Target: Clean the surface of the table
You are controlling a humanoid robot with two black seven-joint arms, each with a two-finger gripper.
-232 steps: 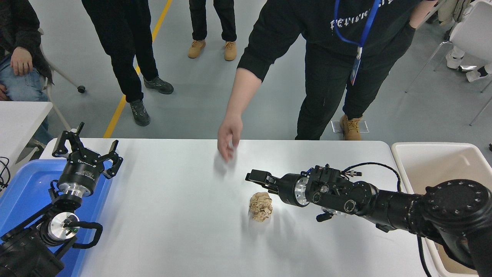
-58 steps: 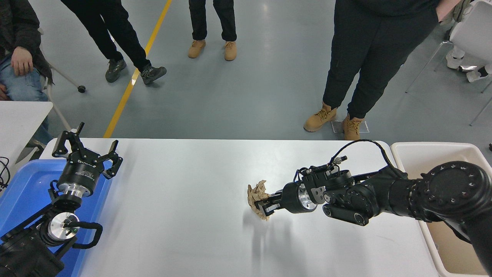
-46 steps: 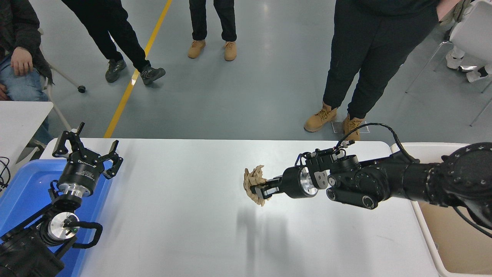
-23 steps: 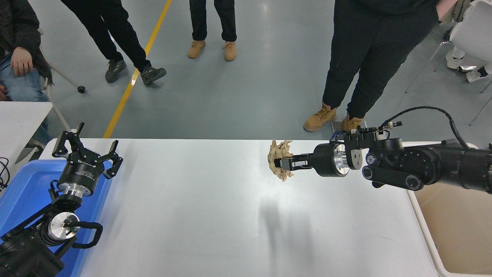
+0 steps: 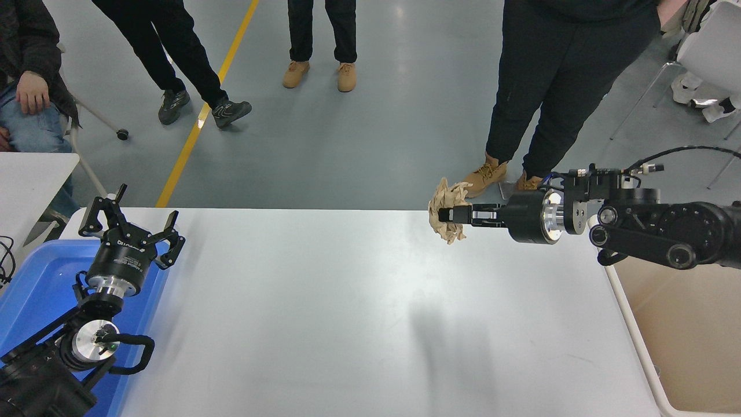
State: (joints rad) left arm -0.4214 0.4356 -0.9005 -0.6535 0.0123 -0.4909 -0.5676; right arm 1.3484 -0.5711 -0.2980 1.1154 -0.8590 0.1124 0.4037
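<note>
So the right gripper has the crumpled brown paper wad pinched tight in its fingers, and in the last few seconds it's gone from sitting low over the middle of the bench to being carried up and off toward the far right corner, well clear of the surface now. My guess is it's headed for the beige bin just beside the bench's right end, though it isn't over it yet. That was the only bit of trash I can count: one wad, one beige bin, one blue bin on the left. The left gripper sits parked over that blue bin, fingers spread open, holding nothing. Once the wad drops, the white bench top looks done.
</note>
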